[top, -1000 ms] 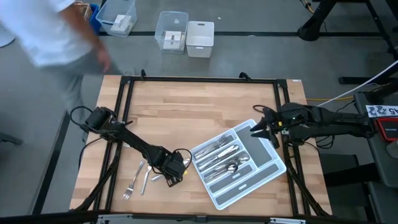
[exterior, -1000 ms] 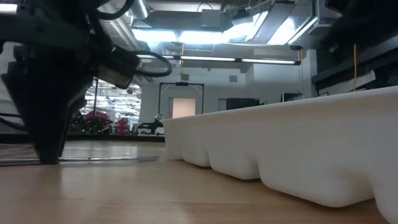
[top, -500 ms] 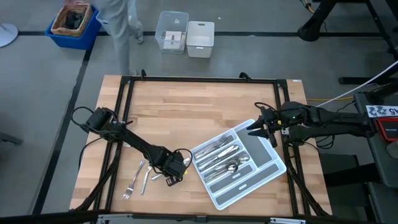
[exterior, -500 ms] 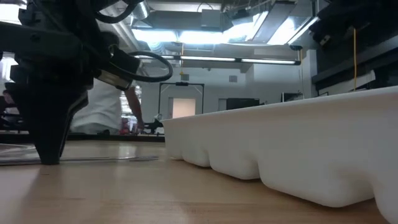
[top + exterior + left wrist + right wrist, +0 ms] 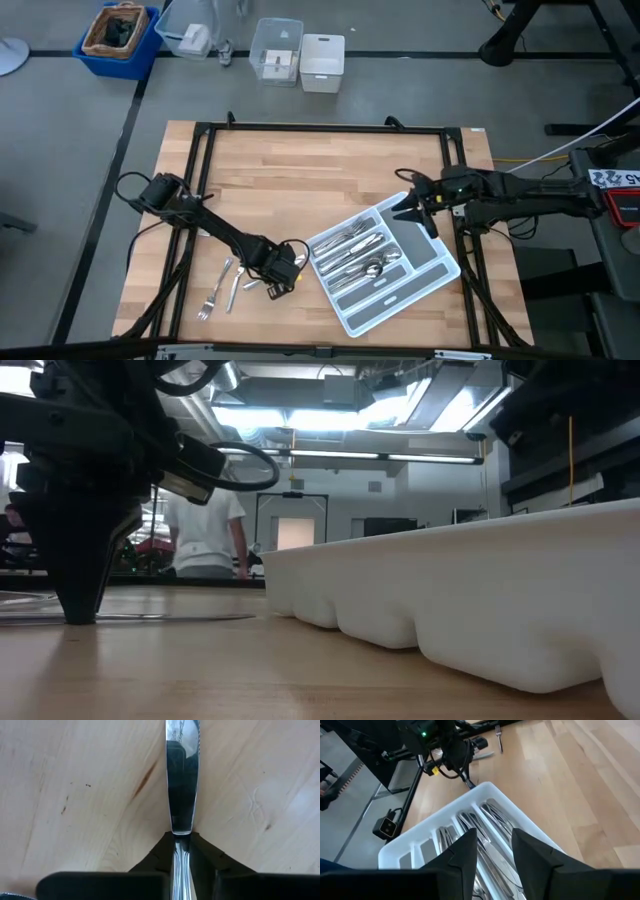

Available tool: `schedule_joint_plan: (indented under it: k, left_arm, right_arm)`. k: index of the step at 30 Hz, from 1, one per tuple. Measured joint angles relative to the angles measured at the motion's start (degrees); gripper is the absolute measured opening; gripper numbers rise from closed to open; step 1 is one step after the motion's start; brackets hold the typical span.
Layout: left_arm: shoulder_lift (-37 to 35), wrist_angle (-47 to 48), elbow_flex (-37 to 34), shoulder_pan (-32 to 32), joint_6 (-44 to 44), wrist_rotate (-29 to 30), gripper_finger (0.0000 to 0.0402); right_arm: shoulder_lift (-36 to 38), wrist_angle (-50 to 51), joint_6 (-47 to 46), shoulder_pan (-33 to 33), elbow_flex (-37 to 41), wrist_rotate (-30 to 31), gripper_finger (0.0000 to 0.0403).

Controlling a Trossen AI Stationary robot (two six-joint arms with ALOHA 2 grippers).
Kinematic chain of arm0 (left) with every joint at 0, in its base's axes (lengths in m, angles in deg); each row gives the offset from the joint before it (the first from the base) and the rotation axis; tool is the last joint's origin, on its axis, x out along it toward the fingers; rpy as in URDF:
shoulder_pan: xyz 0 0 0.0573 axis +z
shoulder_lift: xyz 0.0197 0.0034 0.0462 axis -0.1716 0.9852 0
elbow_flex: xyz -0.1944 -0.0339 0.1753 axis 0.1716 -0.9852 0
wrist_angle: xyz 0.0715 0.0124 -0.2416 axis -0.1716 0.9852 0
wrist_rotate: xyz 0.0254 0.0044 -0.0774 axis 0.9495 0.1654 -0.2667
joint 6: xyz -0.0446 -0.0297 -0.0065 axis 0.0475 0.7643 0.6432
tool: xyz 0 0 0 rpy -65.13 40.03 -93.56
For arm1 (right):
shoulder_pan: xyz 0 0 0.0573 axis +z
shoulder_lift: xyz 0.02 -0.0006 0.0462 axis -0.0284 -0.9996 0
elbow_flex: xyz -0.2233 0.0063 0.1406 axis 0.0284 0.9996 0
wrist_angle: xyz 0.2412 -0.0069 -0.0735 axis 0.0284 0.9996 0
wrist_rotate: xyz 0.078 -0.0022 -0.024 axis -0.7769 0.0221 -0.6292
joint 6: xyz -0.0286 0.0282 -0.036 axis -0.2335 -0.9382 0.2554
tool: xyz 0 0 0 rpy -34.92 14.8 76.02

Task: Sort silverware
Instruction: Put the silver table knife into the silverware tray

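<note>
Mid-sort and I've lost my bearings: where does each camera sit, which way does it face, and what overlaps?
High: overhead, straight down; both arms, table, tray.
Low: table height, looking level across; left gripper, tray wall, a person behind.
Left wrist: on the left arm, facing the tabletop; own fingers clamp a knife.
Right wrist: above the tray, its fingers apart, facing the left arm.
Shared: the tray shows in the high, low and right wrist views.

Light wooden table (image 5: 320, 175) framed in black. Lying on it: white compartmented tray (image 5: 400, 290), just beside the left gripper (image 5: 272, 284) and under the right gripper (image 5: 410, 208); loose silverware (image 5: 222, 285) just beyond the left gripper.
</note>
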Motion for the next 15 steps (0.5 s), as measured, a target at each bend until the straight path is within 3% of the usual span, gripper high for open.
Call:
schedule_joint_plan:
  k: [15]
  left_arm:
    - [0.46,3.7,3.52,0.0,-0.16,0.02,0.0026]
  right_arm:
    - [0.0,0.44,0.63,0.0,0.0,-0.13,0.0124]
